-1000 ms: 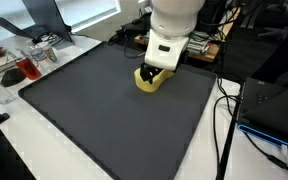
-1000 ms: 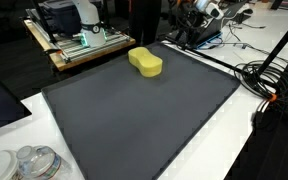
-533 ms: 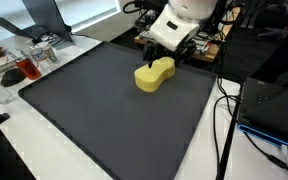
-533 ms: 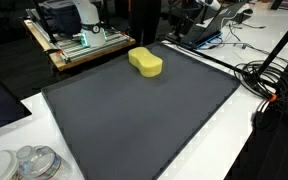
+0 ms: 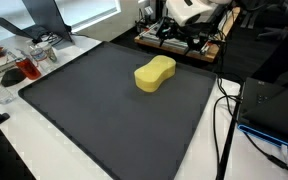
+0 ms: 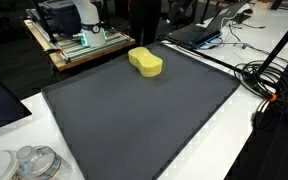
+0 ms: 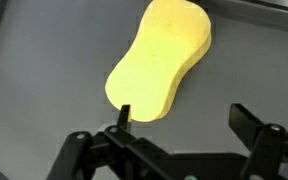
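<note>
With your fingers [image 7: 125,115] spread wide, only the yellow sponge [image 7: 159,60] lies ahead of and between them. To either side of them the dark mat [image 7: 44,90] is open. Glassware [image 5: 29,62] crowds the counter [image 5: 79,42] edge, well apart from them.

A dark grey mat [image 5: 114,110] covers most of a white table [image 6: 234,132]. Daylight enters through a window [image 5: 89,10] (bright, in the far corner). A wooden cart [image 6: 84,52] stands beyond the table, and black cables [image 6: 269,80] trail along its side.
</note>
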Action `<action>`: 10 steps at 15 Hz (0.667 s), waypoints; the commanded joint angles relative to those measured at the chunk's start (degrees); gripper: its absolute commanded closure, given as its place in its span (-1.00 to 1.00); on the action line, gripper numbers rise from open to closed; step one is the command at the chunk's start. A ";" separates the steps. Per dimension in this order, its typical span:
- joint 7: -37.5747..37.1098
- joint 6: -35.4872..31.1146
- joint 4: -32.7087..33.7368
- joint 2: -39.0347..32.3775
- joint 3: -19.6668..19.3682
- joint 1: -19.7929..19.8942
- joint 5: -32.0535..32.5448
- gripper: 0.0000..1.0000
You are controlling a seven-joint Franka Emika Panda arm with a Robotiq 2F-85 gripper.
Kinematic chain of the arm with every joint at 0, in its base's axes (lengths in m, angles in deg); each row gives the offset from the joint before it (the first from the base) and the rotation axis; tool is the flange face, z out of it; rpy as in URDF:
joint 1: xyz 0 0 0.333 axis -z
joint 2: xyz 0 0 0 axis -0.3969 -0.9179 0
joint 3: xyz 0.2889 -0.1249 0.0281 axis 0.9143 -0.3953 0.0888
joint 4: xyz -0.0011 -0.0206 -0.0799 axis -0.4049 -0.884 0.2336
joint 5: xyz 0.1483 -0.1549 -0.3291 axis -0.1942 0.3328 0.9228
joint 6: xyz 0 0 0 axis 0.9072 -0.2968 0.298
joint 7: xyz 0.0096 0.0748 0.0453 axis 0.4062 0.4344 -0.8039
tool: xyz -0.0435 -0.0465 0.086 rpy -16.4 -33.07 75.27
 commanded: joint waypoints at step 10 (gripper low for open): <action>-5.45 -16.13 -22.90 18.37 0.09 7.12 -10.88 -1.00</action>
